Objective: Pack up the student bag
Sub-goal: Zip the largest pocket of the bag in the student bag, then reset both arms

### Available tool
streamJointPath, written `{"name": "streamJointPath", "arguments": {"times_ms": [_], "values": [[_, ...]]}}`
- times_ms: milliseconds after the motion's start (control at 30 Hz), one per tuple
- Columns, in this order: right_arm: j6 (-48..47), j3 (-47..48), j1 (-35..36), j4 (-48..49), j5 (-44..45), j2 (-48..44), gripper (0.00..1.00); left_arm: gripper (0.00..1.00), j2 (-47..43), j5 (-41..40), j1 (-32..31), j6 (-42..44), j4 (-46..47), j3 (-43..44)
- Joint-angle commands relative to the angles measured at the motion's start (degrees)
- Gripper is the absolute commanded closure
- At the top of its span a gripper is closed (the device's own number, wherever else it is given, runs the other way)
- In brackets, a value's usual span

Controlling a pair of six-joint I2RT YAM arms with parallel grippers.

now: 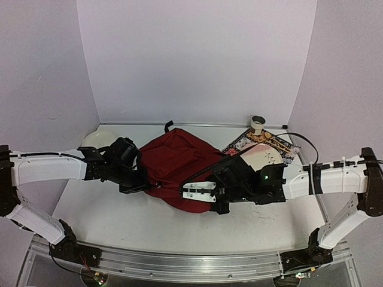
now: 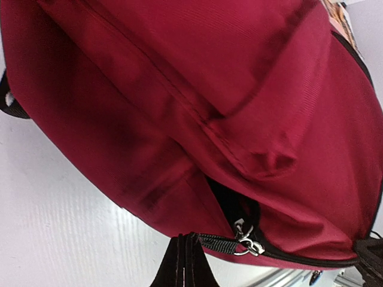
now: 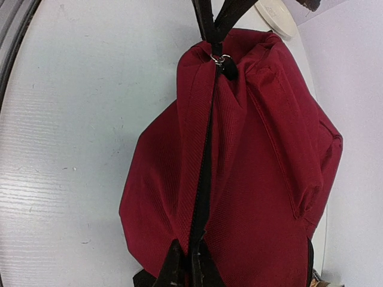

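Student bag [image 1: 173, 161] lies on its side at the centre of the white table [image 1: 119, 221], dark red, stretched between the two arms. Left gripper [image 2: 185, 257]: fingers fully closed, pinching the black cord tab at the zipper end, attached to the metal ring of the zipper pull [image 2: 246, 239]. Right gripper [image 3: 187, 263]: fingers fully closed, pinching the opposite end of the black zipper [image 3: 203, 179]. A patterned flat item [image 1: 263, 143] lies behind the bag on the right; a white bowl [image 1: 99, 139] sits at rear left.
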Motion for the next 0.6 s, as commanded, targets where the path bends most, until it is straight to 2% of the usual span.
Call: {"name": "streamJointPath", "arguments": {"times_ms": [0,200,267,367,567], "values": [[6.4,2.0,0.3,-3.2,-3.6,-2.7,0.99,0.95,0.3,-10.0,3.0,3.7,-5.1,1.2],[12.6,7.0,0.3,-2.3,-6.6,1.5,0.75,0.69,-4.5,-11.3,3.0,5.0,-5.0,0.6],[14.1,8.7,0.2,-2.3,-5.6,2.7,0.6,0.53,-6.7,-12.3,3.0,4.9,-5.0,0.1],[17.5,11.3,-1.2,-2.3,-5.0,4.2,0.47,0.33,-9.9,-13.5,3.9,5.1,-5.1,-0.6],[29.1,15.2,-11.3,-2.3,-5.5,4.7,0.36,0.04,-16.5,-14.3,9.9,7.3,-6.1,-0.8]]}}
